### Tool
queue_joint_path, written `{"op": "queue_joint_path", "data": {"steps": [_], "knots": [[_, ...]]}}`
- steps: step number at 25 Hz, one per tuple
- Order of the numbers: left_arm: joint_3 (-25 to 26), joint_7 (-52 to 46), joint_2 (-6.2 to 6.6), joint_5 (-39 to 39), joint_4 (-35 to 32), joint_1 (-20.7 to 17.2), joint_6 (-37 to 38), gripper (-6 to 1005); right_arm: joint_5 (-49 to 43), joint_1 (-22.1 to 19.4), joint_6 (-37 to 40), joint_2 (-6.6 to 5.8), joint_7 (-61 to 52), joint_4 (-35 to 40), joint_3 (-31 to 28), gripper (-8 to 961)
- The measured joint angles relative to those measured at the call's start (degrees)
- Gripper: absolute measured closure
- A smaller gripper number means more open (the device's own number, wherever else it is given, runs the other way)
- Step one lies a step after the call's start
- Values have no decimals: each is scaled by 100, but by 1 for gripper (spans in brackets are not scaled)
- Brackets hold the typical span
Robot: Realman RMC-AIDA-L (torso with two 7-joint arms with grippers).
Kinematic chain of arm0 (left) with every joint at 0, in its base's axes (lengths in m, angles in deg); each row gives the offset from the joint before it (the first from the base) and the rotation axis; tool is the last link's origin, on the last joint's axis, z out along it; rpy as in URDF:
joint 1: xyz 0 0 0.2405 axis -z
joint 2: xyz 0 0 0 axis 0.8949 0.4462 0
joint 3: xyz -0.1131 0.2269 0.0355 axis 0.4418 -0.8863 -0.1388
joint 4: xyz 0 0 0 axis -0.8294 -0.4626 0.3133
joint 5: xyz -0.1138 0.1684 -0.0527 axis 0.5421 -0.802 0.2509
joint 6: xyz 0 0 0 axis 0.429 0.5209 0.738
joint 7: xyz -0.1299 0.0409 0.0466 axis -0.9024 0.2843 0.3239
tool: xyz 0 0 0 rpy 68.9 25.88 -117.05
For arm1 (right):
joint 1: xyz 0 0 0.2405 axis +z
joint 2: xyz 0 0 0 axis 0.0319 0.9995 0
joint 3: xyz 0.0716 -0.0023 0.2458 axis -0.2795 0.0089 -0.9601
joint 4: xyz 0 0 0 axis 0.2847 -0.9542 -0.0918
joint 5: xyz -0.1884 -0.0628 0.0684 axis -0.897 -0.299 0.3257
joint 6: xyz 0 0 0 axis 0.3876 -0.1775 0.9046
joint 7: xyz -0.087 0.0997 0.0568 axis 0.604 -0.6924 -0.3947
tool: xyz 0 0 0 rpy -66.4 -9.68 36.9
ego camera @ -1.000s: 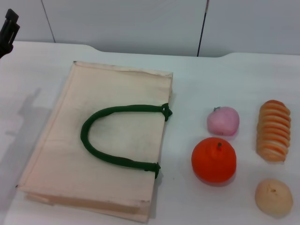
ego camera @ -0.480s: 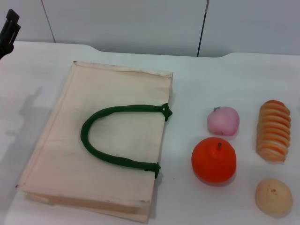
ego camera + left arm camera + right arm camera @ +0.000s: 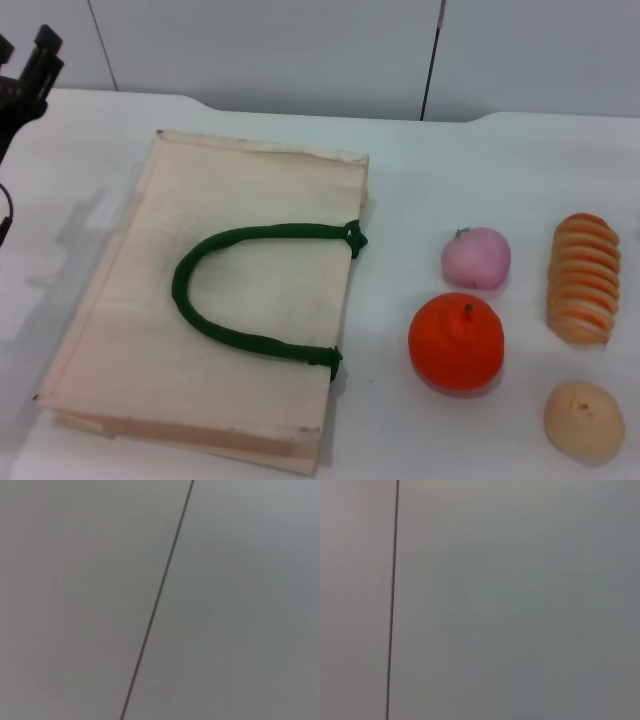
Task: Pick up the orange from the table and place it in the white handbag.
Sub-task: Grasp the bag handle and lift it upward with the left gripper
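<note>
The orange (image 3: 456, 340), glossy with a small stem, sits on the white table (image 3: 480, 170) right of the white handbag (image 3: 240, 180). The handbag lies flat on the table with its dark green loop handles (image 3: 200, 320) on top. My left gripper (image 3: 25, 52) is at the far left edge of the head view, above the table's back left corner, well away from the bag and the orange. Its two dark fingers stand apart and hold nothing. My right gripper is out of view. Both wrist views show only grey wall panels with a dark seam.
A pale pink round fruit (image 3: 476, 258) lies just behind the orange. A ridged orange-tan bread roll (image 3: 583, 279) lies at the right edge. A tan bun (image 3: 584, 420) sits at the front right. A grey wall stands behind the table.
My left gripper has moved a little to the right and into view, so both fingers now show. The bag, the orange and the other items have not moved.
</note>
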Motion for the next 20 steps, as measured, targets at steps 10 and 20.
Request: {"op": "queue_joint_path", "data": {"steps": [10, 20], "knots": [[2, -1830, 11, -978, 953, 184, 4, 285, 0, -45, 79, -78, -1181, 136, 446, 151], [-3, -3337, 37, -2321, 1894, 500, 20, 285, -14, -259, 717, -251, -2658, 966, 1654, 151]]}}
